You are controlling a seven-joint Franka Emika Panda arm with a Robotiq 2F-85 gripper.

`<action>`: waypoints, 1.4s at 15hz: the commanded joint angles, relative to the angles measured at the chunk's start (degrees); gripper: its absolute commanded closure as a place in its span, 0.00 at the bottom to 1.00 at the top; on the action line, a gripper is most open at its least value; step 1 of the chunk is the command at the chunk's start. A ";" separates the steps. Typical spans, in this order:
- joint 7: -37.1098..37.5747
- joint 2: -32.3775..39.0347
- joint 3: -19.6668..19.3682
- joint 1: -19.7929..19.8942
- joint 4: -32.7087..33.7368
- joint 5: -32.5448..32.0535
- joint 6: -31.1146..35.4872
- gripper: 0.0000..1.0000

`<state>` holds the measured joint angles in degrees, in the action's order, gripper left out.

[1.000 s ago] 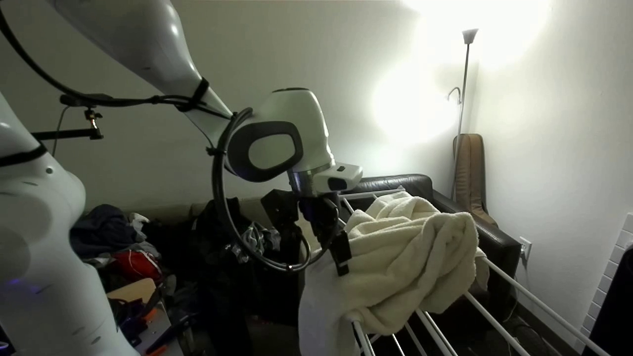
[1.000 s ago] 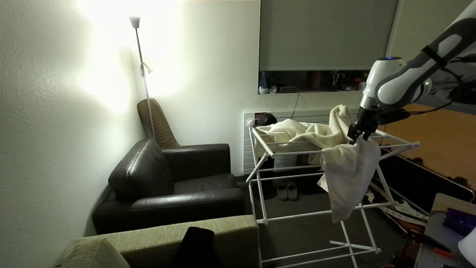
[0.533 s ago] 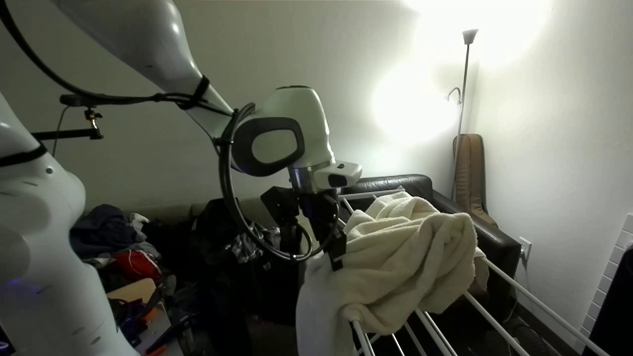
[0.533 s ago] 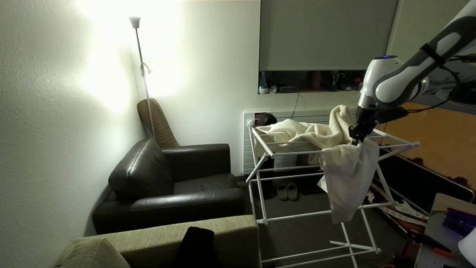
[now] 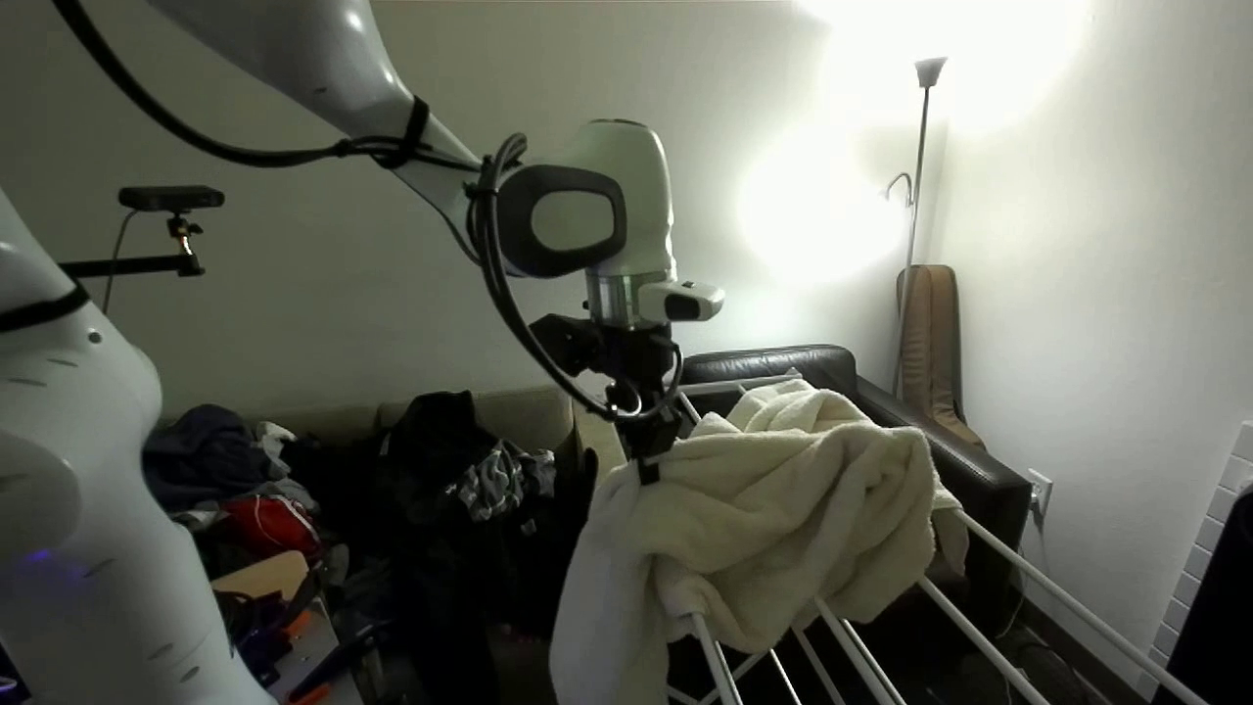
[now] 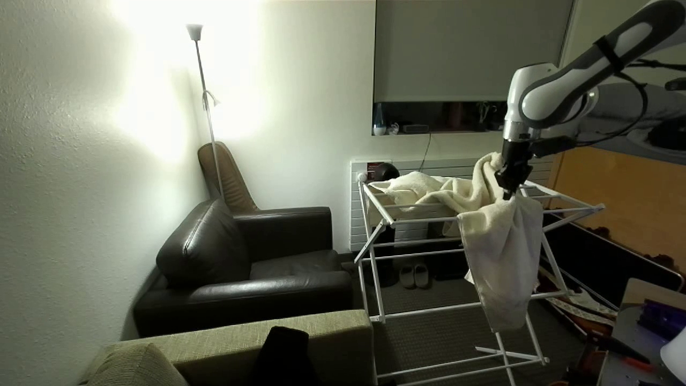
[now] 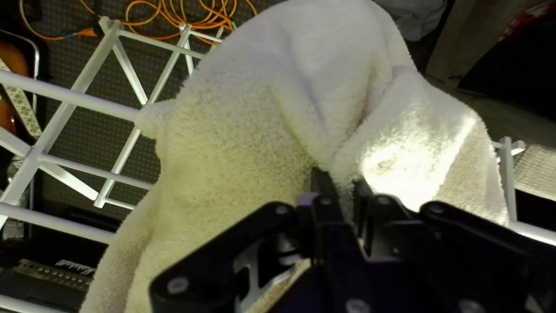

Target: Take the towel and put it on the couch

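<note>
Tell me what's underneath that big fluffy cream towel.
Beneath the fluffy cream towel is a white tubular drying rack, visible past the towel's edges. Its stretches directly below the cloth are covered, so anything else there can't be seen.

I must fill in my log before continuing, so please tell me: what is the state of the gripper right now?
Gripper: closed, holding a pinched fold of the towel, which lies over the rack.

Towel (image 6: 501,252) on rack (image 6: 423,220), nr couch (image 6: 252,281)
</note>
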<state>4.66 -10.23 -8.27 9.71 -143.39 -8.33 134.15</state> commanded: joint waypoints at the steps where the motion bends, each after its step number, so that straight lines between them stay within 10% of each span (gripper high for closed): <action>1: -4.58 -0.29 -0.03 -1.75 8.06 5.72 -10.05 0.93; 9: -5.43 5.88 -1.84 -1.59 30.27 16.59 -23.73 0.93; 21: -0.70 18.89 -5.33 3.07 48.20 16.63 -17.74 0.94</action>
<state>2.39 6.21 -13.65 11.72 -97.76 8.30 113.15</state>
